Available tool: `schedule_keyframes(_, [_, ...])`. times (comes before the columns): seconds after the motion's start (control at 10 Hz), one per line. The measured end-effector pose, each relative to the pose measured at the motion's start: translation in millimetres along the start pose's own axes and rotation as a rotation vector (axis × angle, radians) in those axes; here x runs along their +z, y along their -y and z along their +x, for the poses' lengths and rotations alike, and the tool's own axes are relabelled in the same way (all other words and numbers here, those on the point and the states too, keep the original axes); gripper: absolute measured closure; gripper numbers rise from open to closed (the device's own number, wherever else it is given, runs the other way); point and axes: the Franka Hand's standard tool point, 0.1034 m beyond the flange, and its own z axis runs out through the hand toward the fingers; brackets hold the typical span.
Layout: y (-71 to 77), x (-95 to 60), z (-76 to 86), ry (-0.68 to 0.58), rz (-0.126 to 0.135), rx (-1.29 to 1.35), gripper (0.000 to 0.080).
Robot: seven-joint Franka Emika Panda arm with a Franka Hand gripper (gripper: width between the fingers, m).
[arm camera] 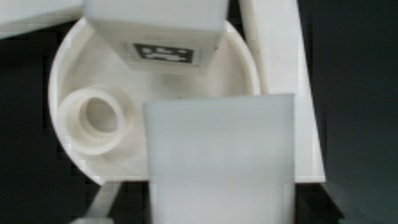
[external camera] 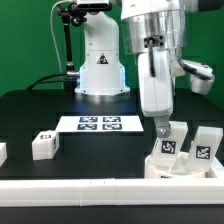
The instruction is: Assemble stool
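Observation:
The round white seat disc (external camera: 163,168) lies at the exterior view's right, by the front rail. Two tagged leg blocks stand on it: one (external camera: 170,146) directly under my gripper (external camera: 160,129), the other (external camera: 205,146) to its right. In the wrist view my gripper (arm camera: 219,214) is shut on the plain white face of a leg block (arm camera: 221,145). Behind it is the seat disc (arm camera: 80,75) with a round hole (arm camera: 93,112), and a second leg (arm camera: 164,35) with a tag. A loose leg block (external camera: 43,145) stands at the left.
The marker board (external camera: 100,123) lies in the middle before the arm's base (external camera: 102,70). A long white rail (external camera: 90,186) runs along the front edge. Another white piece (external camera: 2,151) shows at the far left edge.

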Motion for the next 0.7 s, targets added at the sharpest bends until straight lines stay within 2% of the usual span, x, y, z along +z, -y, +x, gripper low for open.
schedule_keyframes(0.2, [-0.6,0.4,-1.6,0.009,-0.001,0.098,0.0459])
schedule_keyframes(0.3, [0.2,0.8,-3.1,0.022,0.009,0.213,0.0459])
schedule_keyframes(0.4, [1.2,3.3,-4.0,0.042,0.058,0.338,0.0459])
schedule_keyframes(0.5, [-0.3,4.1,-10.8,0.047,0.075,0.345,0.0459])
schedule_keyframes(0.7, [-5.0,5.5,-19.5,0.063,0.065,0.373,0.0459])
